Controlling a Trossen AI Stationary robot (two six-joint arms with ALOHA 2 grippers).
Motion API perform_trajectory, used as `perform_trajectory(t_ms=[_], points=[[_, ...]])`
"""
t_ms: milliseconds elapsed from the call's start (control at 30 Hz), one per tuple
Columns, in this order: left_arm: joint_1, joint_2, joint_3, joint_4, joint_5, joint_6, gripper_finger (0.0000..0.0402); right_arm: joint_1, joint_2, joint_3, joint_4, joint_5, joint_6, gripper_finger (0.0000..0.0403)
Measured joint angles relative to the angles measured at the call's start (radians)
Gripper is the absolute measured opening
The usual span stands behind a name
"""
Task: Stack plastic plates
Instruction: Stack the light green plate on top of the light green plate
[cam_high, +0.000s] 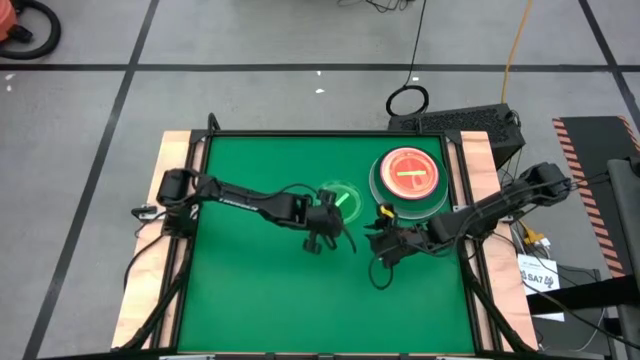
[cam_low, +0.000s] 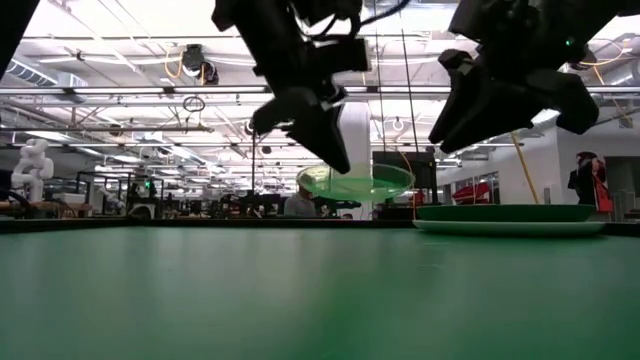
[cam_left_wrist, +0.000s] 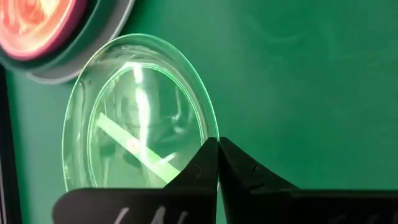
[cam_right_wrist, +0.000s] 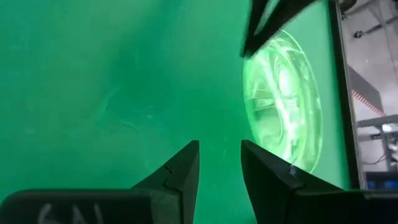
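The left hand (cam_left_wrist: 217, 163) is pinched tight on the rim of a small translucent green plate (cam_left_wrist: 134, 118), which is carried clear above the green desk (cam_high: 260, 270), lying flat, its pale stripe (cam_left_wrist: 137, 150) running slantwise across it. The right hand (cam_right_wrist: 219, 163) is held narrowly parted, gripping nothing, just beside. Near them, a pink plate (cam_high: 408, 173) is seen topping the stack (cam_high: 380, 187) at the desk's far right.

The stack of plates (cam_left_wrist: 37, 31) is cut off by the left wrist view's edge; the lower plates' colours under the pink plate (cam_high: 408, 172) are hard to tell
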Motion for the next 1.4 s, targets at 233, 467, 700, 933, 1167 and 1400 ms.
perform_trajectory(t_ms=[233,467,700,933,1167,1400], points=[[-0.059,0.0,0.022,-0.028,0.0,0.049,0.0003,-0.053,0.0,0.0,-0.003,-0.127,-0.116,0.0114],[-0.092,0.0,0.022,-0.037,0.001,0.097,0.0003,-0.077,0.0,0.0,-0.001,-0.154,-0.189,0.0114],[-0.096,0.0,0.022,-0.025,0.001,0.118,0.0003,-0.107,0.0,0.0,-0.006,-0.235,-0.237,0.0098],[-0.094,0.0,0.022,-0.015,0.022,0.118,0.0003,-0.134,0.0,0.0,-0.007,-0.26,-0.258,0.0041],[-0.094,0.0,0.022,0.013,0.026,0.134,0.0003,-0.146,0.016,0.0,-0.001,-0.334,-0.275,0.0032],[-0.094,0.0,0.022,0.021,0.026,0.135,0.0003,-0.154,0.039,0.001,0.013,-0.332,-0.279,0.0066]])
